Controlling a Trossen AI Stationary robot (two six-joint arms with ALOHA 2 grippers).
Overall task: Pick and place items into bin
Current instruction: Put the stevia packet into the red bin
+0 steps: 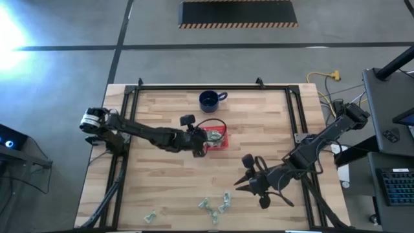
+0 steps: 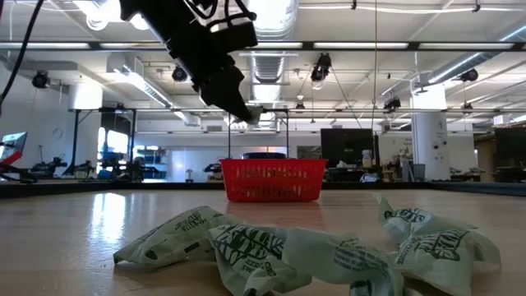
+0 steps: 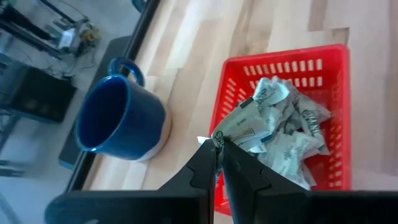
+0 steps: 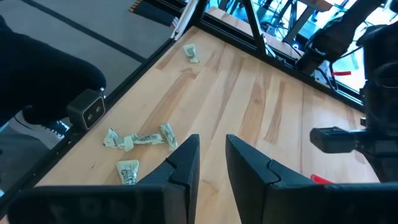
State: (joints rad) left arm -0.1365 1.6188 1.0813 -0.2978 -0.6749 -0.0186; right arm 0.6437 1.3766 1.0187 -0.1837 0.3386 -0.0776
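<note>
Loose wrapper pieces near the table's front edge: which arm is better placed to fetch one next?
Right. Its nearly closed, empty claw hovers near the crumpled pale green wrapper pieces; the left claw holds a wrapper over the shallow red plastic bin.

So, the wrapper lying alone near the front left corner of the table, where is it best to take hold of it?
Probably from straight above, the end effector closing across the narrow middle of the lone wrapper. It lies flat and crumpled on the table, apart from the other wrappers, so nothing crowds the fingers.
</note>
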